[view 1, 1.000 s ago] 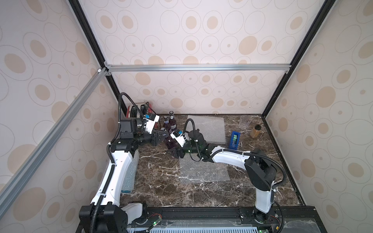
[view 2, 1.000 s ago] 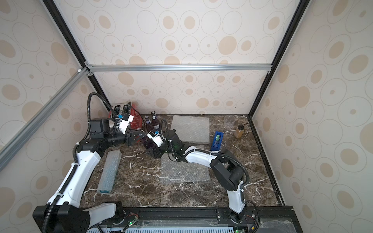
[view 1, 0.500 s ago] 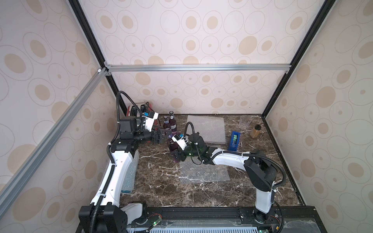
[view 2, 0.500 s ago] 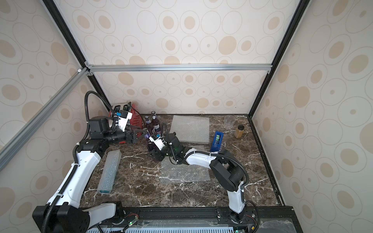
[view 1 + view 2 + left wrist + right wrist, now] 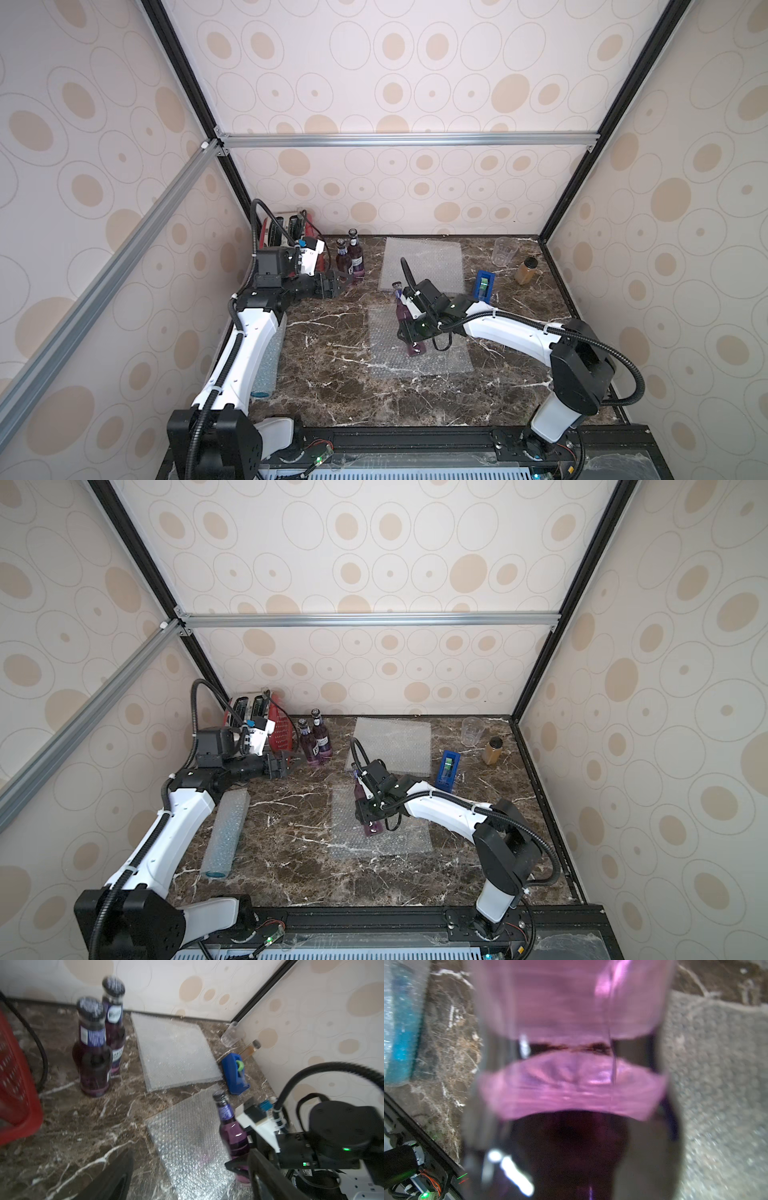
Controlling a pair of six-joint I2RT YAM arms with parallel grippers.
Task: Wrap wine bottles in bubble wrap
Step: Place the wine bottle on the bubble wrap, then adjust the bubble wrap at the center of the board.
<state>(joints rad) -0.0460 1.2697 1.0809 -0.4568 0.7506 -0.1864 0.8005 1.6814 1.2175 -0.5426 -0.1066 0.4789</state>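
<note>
We see the right claw (image 5: 409,332) grasping a slim purple glass bottle (image 5: 401,311) over a clear bubbled plastic sheet (image 5: 440,353); the left claw (image 5: 343,280), at ten o'clock, is released.

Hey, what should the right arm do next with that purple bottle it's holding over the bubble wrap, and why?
Probably tip the purple bottle down onto its side on the near bubble wrap sheet. The right gripper grips it tilted well over with its base low over that flat sheet, and only a lying bottle can be rolled up. The left gripper is open and holds nothing.
</note>
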